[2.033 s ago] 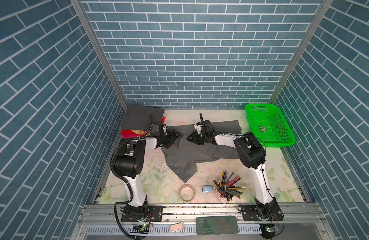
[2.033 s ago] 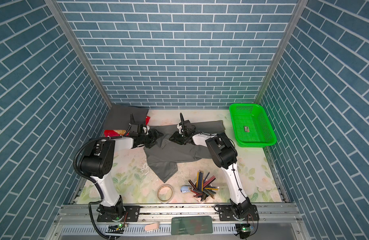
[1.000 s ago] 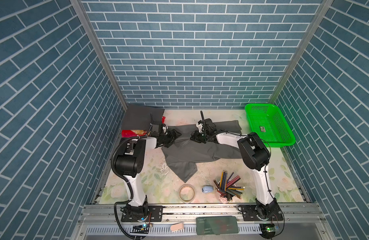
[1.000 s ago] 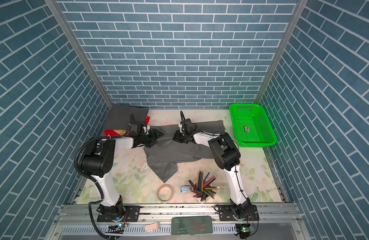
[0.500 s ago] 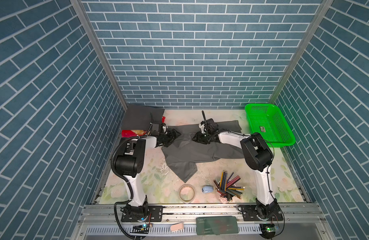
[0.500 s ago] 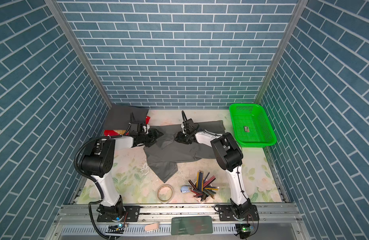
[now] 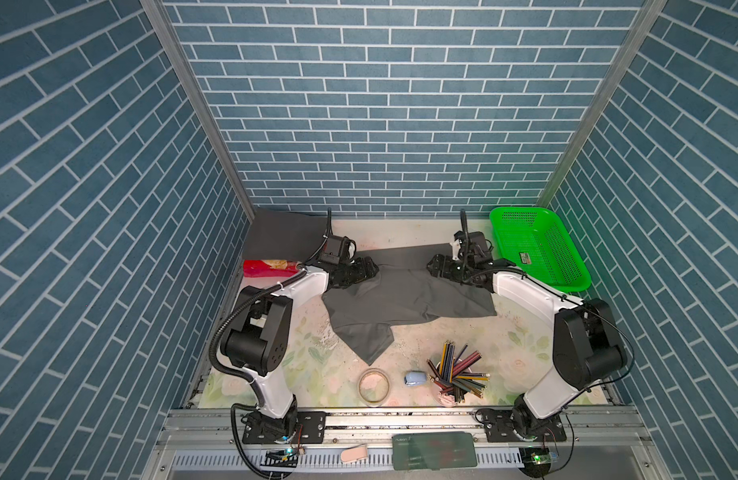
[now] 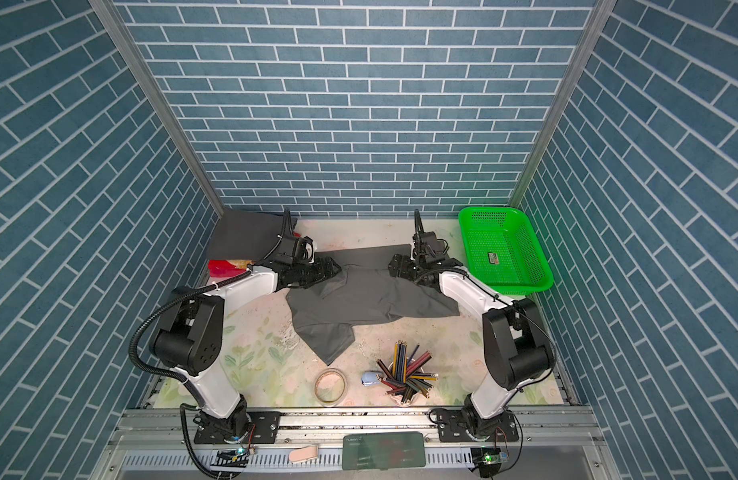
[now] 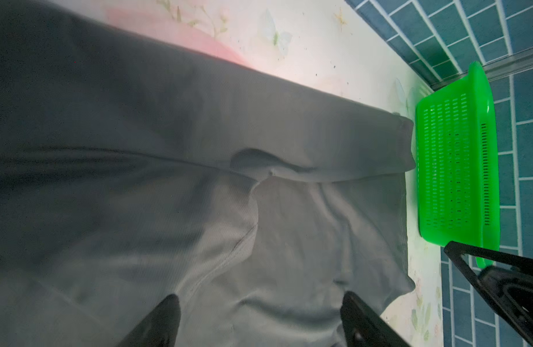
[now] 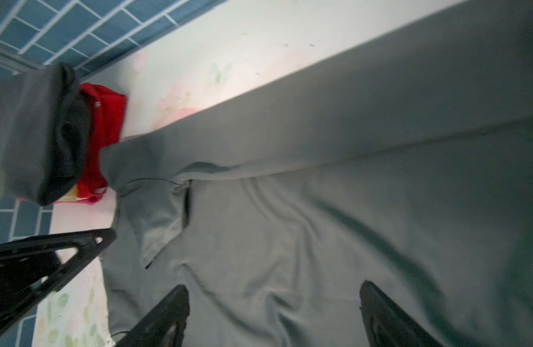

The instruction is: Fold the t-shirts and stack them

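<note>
Nearest the rail, a tape roll (image 7: 374, 385), a small blue object (image 7: 415, 378) and a cup of coloured pencils (image 7: 456, 376) are noted; none is part of the job. Behind them the mid-grey t-shirt (image 7: 400, 299) is laid across the middle of the table (image 7: 400, 237), one pointed flap trailing toward the front. A long band of cloth is seen turned over along its far edge, so a first lengthwise fold is judged to be in place, though wrinkled. The left gripper (image 7: 365, 270) is stationed over the shirt's left end and the right gripper (image 7: 436, 266) over its right end. In each wrist view the fingers (image 9: 166, 312) (image 10: 175, 303) are spread wide above the cloth, and nothing is pinched. Farther back, the charcoal t-shirt (image 7: 282, 239) is found in the far left corner as a flat dark slab, taken as already folded, with a red packet (image 7: 267, 267) just beside it. The green basket (image 7: 567, 287) is set at the far right. Remaining, by this estimate: the trailing flap is to be tucked, the grey shirt folded down to a compact shape, then placed on the charcoal one.
</note>
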